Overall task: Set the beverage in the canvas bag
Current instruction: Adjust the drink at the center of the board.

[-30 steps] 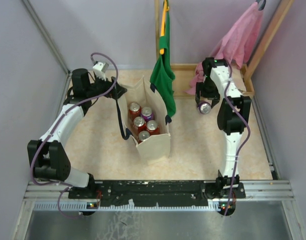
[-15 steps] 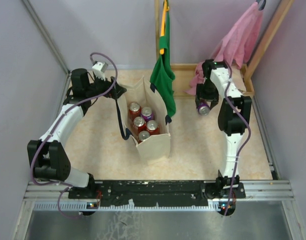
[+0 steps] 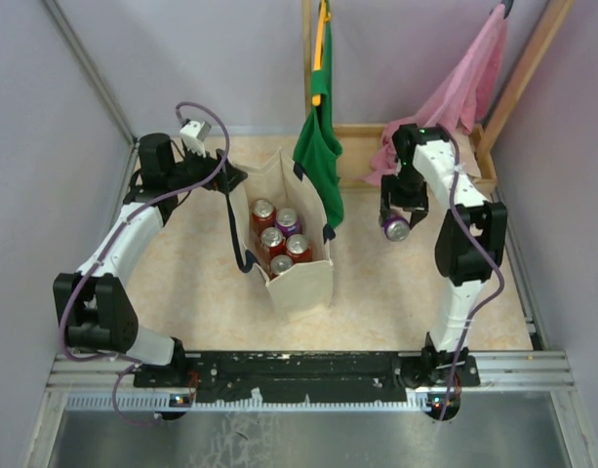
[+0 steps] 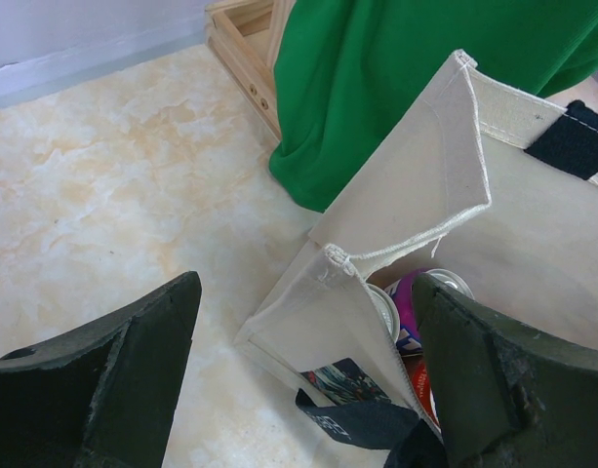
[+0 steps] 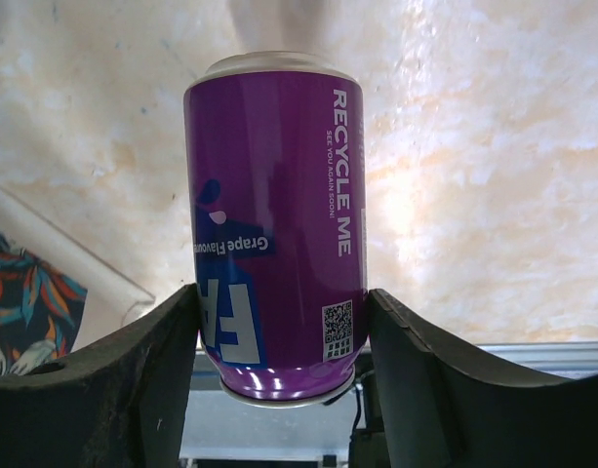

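– beverage (image 5: pixel 276 224) is pinched in the right gripper (image 3: pixel 397 224), a purple grape can with a finger pressed to each side.
– which way does it lie?
– its long axis lies across the fingers, lid end toward the front of the table. it looks clear of the table (image 3: pixel 377 283) to me.
– and the canvas bag (image 3: pixel 297 285)?
– off to the can's left, well apart, mouth open upward, five cans (image 3: pixel 271 239) standing inside.
– right arm's pose?
– elbow high, forearm reaching to the far side, wrist folded back down just below the pink cloth (image 3: pixel 450 93).
– the other one?
– left gripper (image 4: pixel 306 292) is spread wide and holds nothing. it hovers at the bag's far left corner, with the rim between its fingers. it's nearer the bag, but the right one has the can, so i'd guess a carry leftward and over the rim.
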`<state>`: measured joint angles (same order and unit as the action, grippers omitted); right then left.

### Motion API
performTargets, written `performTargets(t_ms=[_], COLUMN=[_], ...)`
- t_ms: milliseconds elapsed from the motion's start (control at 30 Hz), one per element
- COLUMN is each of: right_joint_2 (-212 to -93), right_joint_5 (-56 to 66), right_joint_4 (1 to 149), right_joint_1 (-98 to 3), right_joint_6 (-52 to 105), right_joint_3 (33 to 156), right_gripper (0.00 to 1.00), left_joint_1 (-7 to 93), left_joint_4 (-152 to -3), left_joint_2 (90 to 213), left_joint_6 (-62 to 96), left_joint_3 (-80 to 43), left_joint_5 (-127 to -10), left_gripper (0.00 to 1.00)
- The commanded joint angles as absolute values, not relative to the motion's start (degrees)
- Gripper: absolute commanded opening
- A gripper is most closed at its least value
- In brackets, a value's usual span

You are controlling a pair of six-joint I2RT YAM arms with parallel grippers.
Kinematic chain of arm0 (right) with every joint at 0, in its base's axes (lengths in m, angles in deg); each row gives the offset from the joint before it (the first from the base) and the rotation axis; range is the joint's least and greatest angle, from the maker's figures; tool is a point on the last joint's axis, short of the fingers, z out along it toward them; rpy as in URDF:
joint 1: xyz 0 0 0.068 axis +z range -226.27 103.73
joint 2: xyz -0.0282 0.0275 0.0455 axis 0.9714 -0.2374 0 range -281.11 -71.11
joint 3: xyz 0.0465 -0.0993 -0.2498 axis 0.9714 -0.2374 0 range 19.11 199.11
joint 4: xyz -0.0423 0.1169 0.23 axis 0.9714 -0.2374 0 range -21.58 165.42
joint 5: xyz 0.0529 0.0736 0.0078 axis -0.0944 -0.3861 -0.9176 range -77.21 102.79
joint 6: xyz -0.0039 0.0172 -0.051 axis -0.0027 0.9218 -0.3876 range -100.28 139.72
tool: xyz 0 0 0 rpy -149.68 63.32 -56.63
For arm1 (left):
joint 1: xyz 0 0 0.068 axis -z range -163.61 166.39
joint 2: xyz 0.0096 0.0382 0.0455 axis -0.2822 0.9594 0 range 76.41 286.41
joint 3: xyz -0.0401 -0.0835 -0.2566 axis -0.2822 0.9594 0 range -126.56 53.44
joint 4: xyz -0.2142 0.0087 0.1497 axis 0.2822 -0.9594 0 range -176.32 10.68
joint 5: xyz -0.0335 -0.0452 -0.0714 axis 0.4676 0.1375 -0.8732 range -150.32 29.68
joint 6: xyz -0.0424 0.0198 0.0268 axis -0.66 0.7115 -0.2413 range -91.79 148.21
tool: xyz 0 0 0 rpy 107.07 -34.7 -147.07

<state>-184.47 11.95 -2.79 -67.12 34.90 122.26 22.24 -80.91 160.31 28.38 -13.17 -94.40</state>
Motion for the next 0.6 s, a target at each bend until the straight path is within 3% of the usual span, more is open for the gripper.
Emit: performTargets(t_ms=[0,567], right_joint_2=[-178.72,-171.66], right_joint_5=[9.86,5.60], right_joint_4=[-9.58,-10.36], right_joint_1=[-66.07,-61.85], right_joint_6=[34.47,35.89], right_joint_3=[126.40,111.59], right_gripper=[0.11,0.09], left_joint_1=[21.91,21.86], left_joint_4=[-79.06,-78.13], left_joint_2=[160.43,160.34], left_joint_6=[28.22,27.54], left_joint_3=[-13.15,-12.42], left_joint_5=[-95.83,-96.49], left_gripper=[0.94,0.94])
